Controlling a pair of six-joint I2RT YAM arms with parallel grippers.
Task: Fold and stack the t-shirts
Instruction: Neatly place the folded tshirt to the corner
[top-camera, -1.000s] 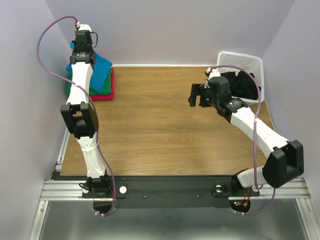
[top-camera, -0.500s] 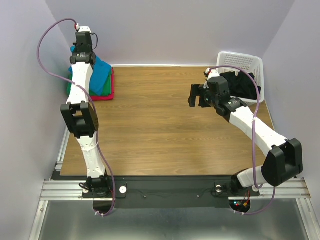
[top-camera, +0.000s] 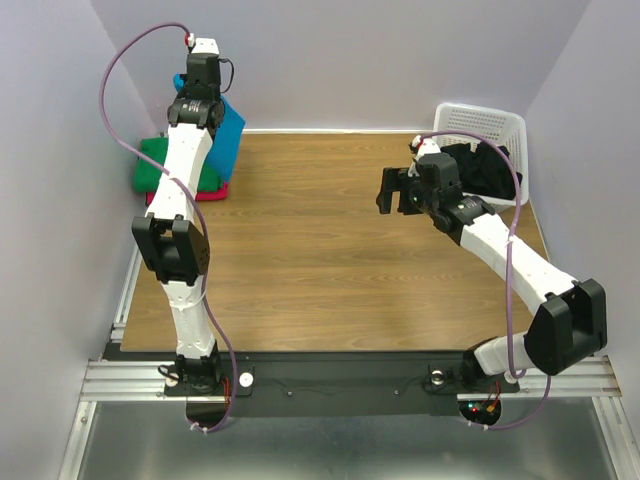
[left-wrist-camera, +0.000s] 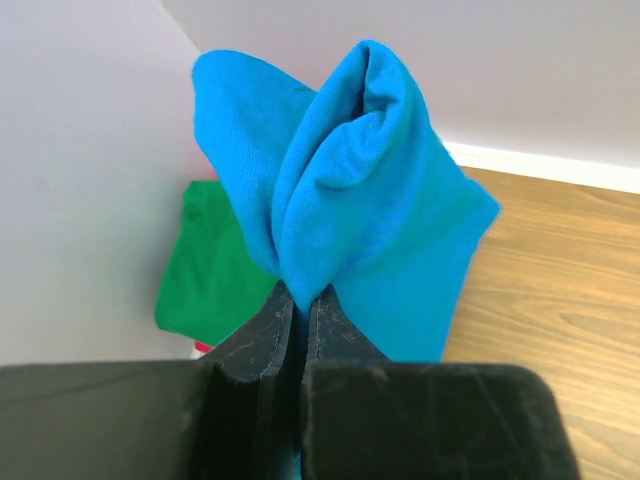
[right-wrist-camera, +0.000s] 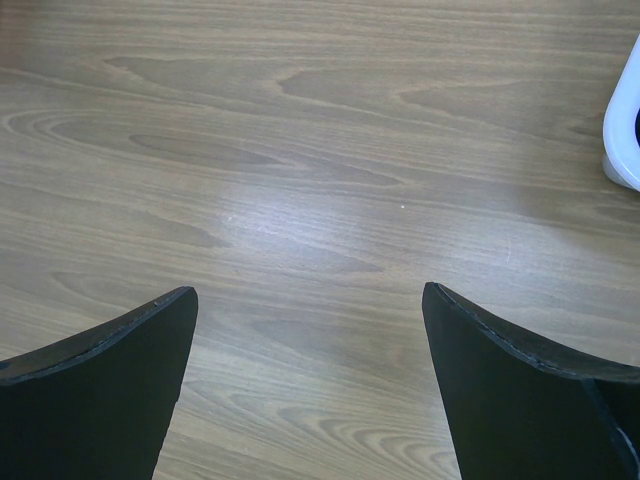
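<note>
Left arm has swung up and toward the table's middle since half a second ago, hauling the turquoise-blue t-shirt (left-wrist-camera: 370, 190) off the stack; the right arm has not shifted. The left gripper (left-wrist-camera: 300, 295) is pinched tight on a bunched fold of that shirt, its jaws nearly meeting with cloth between them. The shirt hangs from them in a loose, doubled-over bundle, lifted above the pile.

In the top view the pile sits at ten o'clock on the wooden table (top-camera: 320, 250), against the left wall. The green t-shirt (top-camera: 160, 165) now lies uncovered on top, with the red-pink t-shirt (top-camera: 205, 193) showing as a strip under its near edge.

At two o'clock the white lattice basket (top-camera: 480, 118) holds crumpled black t-shirts (top-camera: 480, 170). The right gripper (right-wrist-camera: 308, 290) hovers over bare wood just at nine o'clock from the basket, its jaws spread wide and holding nothing; a corner of the basket shows at three o'clock in the right wrist view.
</note>
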